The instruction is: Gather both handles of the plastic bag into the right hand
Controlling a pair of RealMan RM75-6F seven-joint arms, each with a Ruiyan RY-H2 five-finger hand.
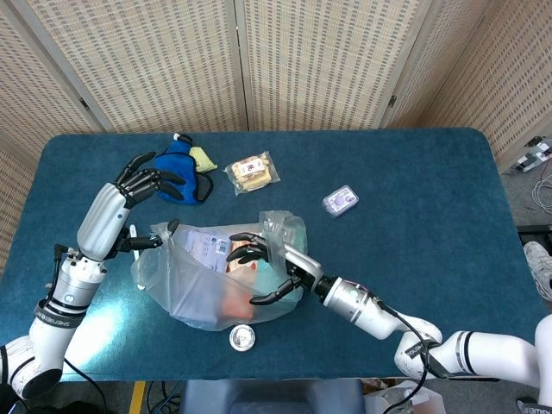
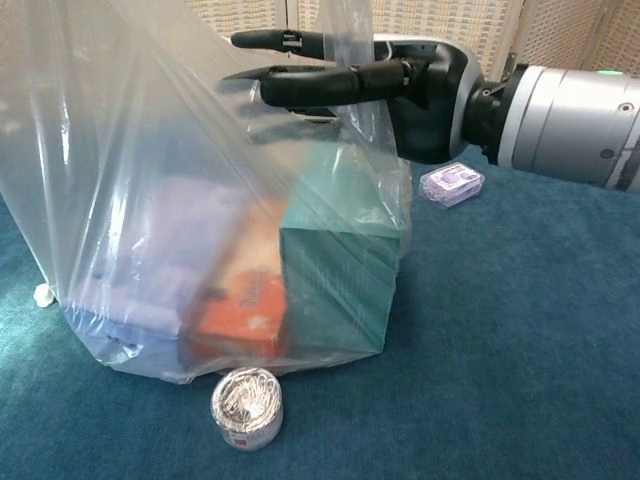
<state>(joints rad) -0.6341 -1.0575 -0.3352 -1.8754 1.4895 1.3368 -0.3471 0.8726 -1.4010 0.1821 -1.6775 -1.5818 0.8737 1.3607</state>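
While your right hand [image 1: 263, 263] reaches over the mouth of the plastic bag [image 1: 185, 293], its fingers [image 2: 300, 82] are spread wide and hold nothing, the near handle [image 1: 280, 228] draped against them. Your left hand [image 1: 142, 185] hovers beside the far handle [image 1: 164, 231], fingers fanned; whether it pinches the film, you cannot tell. The bag sits mid-tabletop [image 1: 414, 172], thin, clear and crinkled, around a teal box [image 2: 335, 275] and an orange box [image 2: 240, 310]. No label reads clearly.

Boxes [image 2: 335, 265] in bag [image 2: 120, 180], tin [image 2: 247, 408] before
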